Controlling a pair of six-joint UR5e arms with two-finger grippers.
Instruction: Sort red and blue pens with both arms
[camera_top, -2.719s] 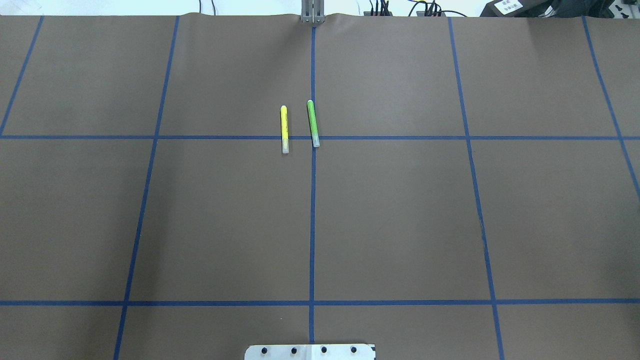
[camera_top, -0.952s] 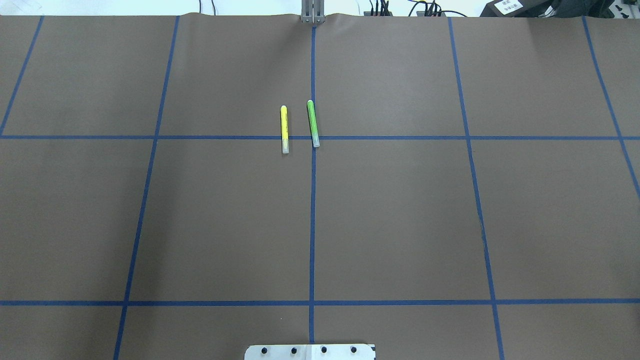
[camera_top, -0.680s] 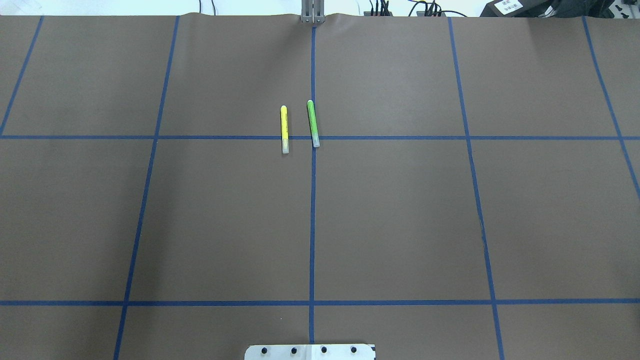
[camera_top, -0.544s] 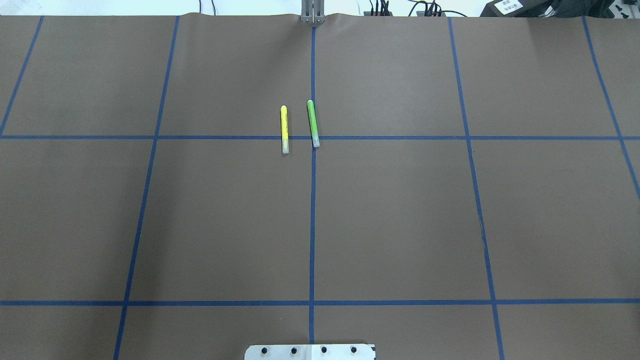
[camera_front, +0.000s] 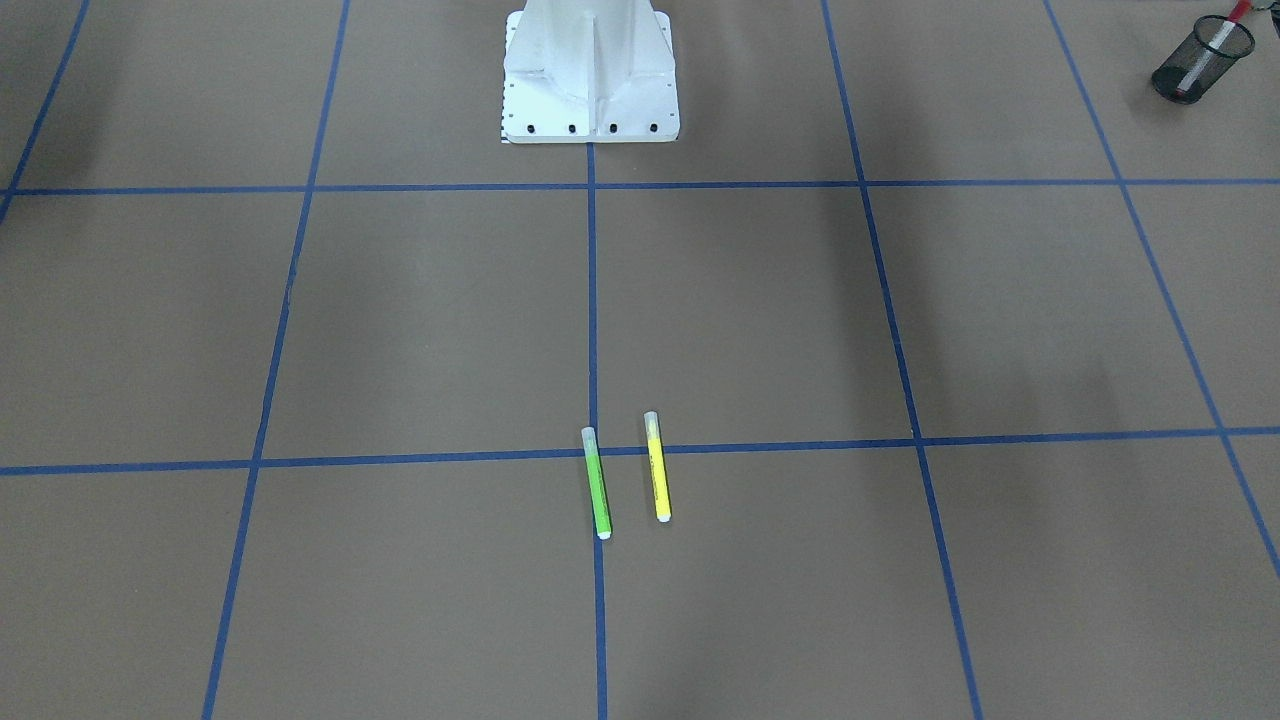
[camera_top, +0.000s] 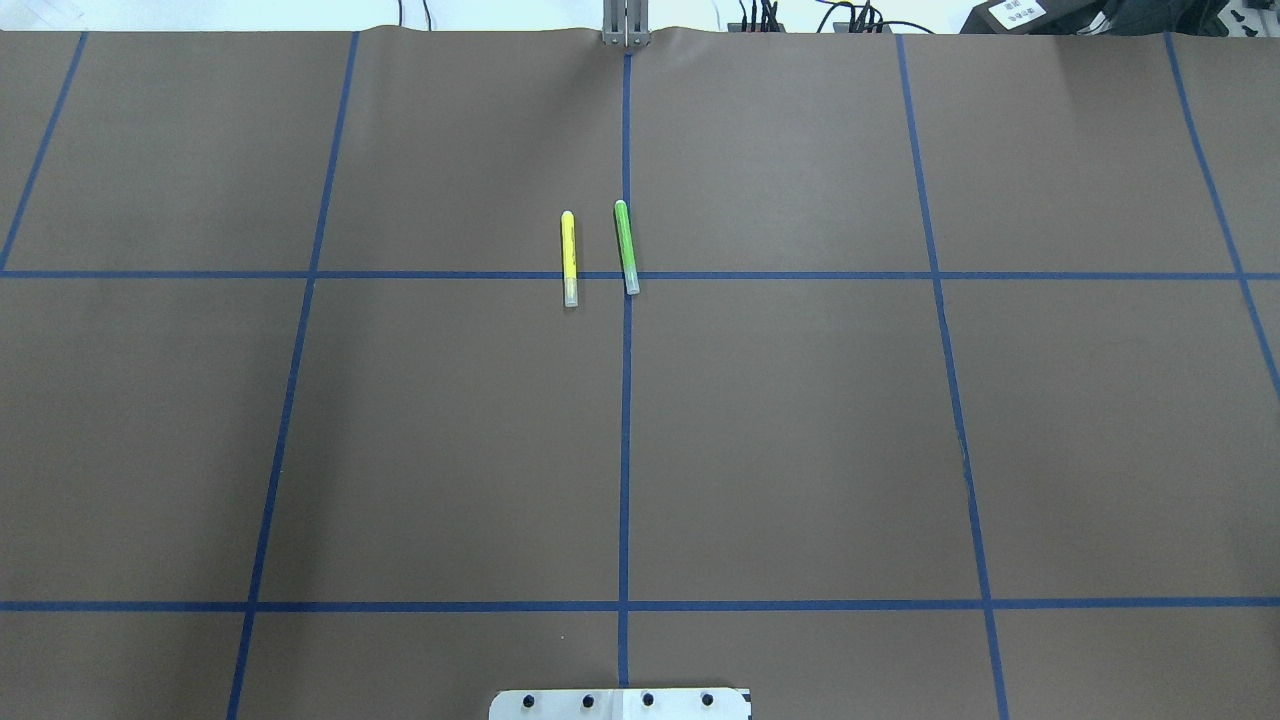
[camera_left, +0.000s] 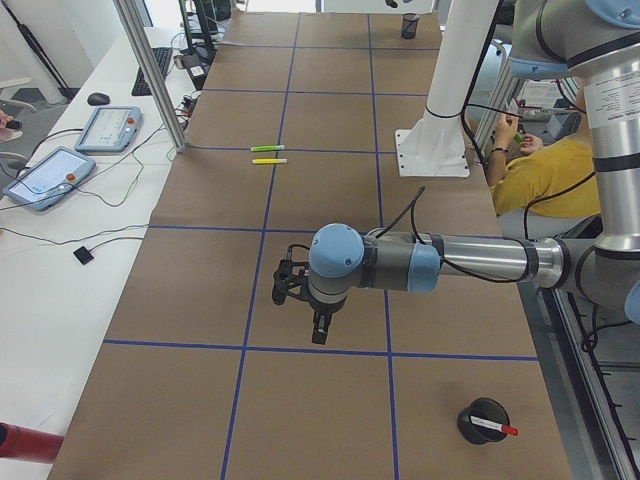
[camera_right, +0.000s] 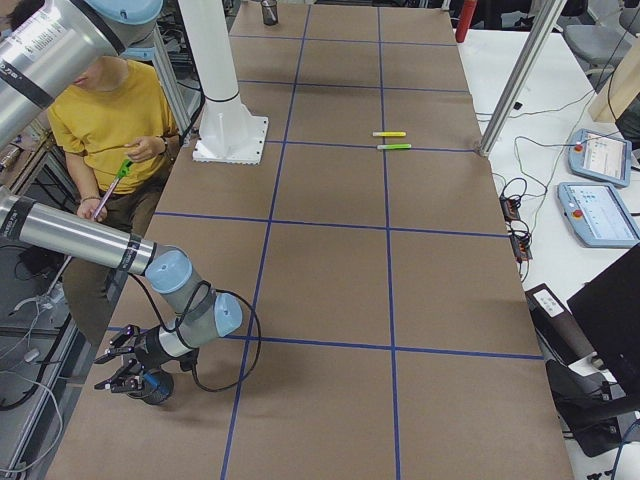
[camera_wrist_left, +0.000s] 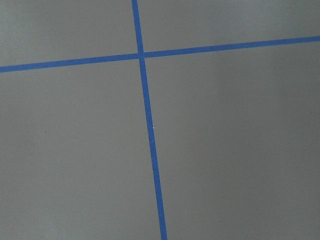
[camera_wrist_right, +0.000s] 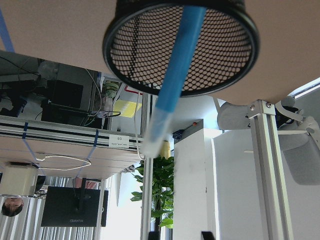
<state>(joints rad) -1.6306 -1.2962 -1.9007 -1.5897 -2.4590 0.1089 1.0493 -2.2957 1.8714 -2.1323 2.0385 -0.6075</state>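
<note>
**A:** What could go wrong from here?

**B:** Start at the lower left of the right-side view. The right gripper (camera_right: 125, 372) hangs just over a mesh cup (camera_wrist_right: 222, 50) near the table's edge. Its jaws are apart. The blue pen (camera_wrist_right: 175, 70) stands in that cup, leaning on the rim. The cup looks light, so I'd judge that a finger snagging the rim on the way up could tip it and spill the pen.

**A:** And the middle?

**B:** The yellow marker (camera_top: 568, 257) and the green marker (camera_top: 626, 247) lie side by side at the overhead view's centre. Grabbing either would be a mis-sort. The left gripper (camera_left: 312, 322) hovers mid-frame over bare tape lines, well apart from everything. Its jaws are wide open.

**A:** Which way do the pens point?

**B:** In the right wrist view the blue pen's long axis runs from top centre down to lower left, with the clear cap sticking out of the cup's mouth. The red pen (camera_left: 492, 427) slants in a second mesh cup (camera_left: 468, 428) at the left-side view's lower right, its red end pointing right.
</note>
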